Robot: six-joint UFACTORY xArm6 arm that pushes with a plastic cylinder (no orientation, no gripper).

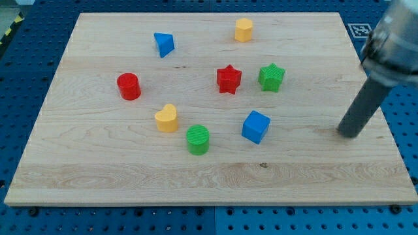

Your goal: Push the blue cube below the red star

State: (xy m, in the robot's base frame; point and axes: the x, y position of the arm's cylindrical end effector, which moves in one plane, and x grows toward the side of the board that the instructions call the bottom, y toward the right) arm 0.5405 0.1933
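Observation:
The blue cube (256, 126) lies on the wooden board (313, 176), a little below and to the right of the red star (228, 79). My tip (349, 134) rests on the board near the right edge, well to the right of the blue cube and level with it. The dark rod rises from the tip toward the view's top right, where it is blurred.
A green star (271, 77) sits just right of the red star. A green cylinder (198, 140) and a yellow heart (167, 119) lie left of the blue cube. A red cylinder (129, 86), a blue triangular block (164, 44) and a yellow block (243, 30) lie farther up.

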